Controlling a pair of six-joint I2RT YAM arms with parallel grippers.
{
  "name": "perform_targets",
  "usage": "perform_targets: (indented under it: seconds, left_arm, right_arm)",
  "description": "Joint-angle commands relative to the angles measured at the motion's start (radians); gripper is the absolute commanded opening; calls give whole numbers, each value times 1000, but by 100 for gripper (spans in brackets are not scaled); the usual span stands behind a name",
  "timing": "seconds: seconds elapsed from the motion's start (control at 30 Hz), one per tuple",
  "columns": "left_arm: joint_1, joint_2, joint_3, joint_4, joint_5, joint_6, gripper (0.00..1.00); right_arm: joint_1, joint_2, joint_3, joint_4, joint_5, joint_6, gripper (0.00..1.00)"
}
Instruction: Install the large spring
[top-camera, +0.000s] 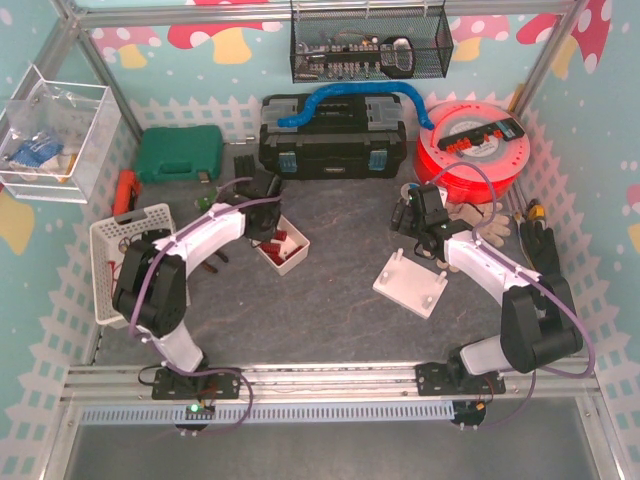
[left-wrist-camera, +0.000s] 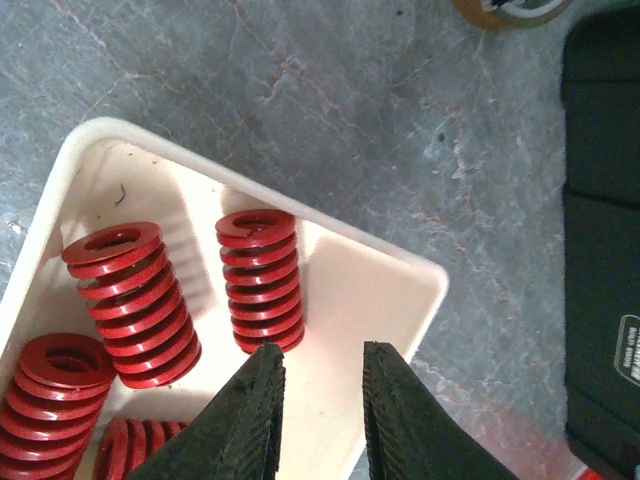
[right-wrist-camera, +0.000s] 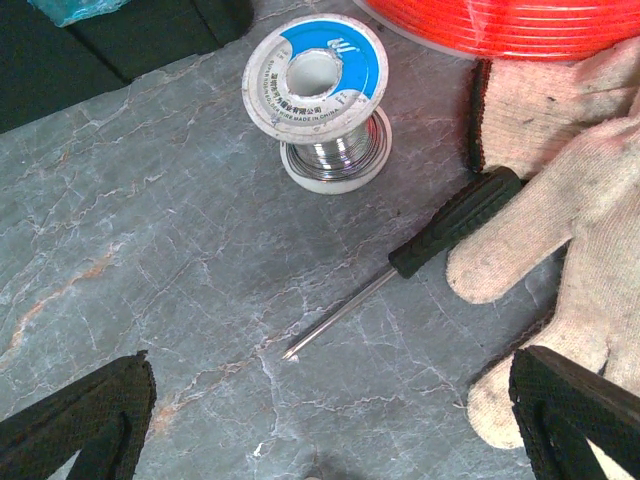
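Several red coil springs lie in a small white tray (left-wrist-camera: 380, 270), which shows in the top view (top-camera: 292, 258) left of centre. One spring (left-wrist-camera: 262, 280) lies just ahead of my left fingertips, and a thicker one (left-wrist-camera: 132, 305) is to its left. My left gripper (left-wrist-camera: 322, 352) is open and empty, hovering over the tray's right end; in the top view it (top-camera: 264, 212) is at the tray's far side. A white base plate with upright pegs (top-camera: 410, 283) lies right of centre. My right gripper (right-wrist-camera: 330, 400) is wide open and empty over bare table, beyond the plate (top-camera: 412, 215).
Under the right gripper lie a solder spool (right-wrist-camera: 318, 95), a black-handled screwdriver (right-wrist-camera: 440, 235) and a work glove (right-wrist-camera: 570, 200). A red filament spool (top-camera: 472, 145), a black toolbox (top-camera: 332, 135) and a green case (top-camera: 180, 152) line the back. A white basket (top-camera: 120, 262) stands at the left.
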Motion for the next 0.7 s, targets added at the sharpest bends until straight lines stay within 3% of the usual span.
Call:
perform_targets:
  seconds: [0.0, 0.23, 0.43, 0.67]
  left_arm:
    - [-12, 42, -4, -29, 8, 5, 29]
    - [-17, 118, 24, -12, 73, 9, 31]
    - [-18, 167, 40, -8, 55, 6, 32]
    - [-14, 243, 16, -6, -4, -21, 41]
  right_arm:
    - [-3, -22, -19, 6, 16, -4, 96]
    - [-3, -31, -25, 12, 20, -8, 96]
    - [-3, -37, -26, 12, 16, -10, 96]
    - [-3, -50, -35, 21, 14, -12, 96]
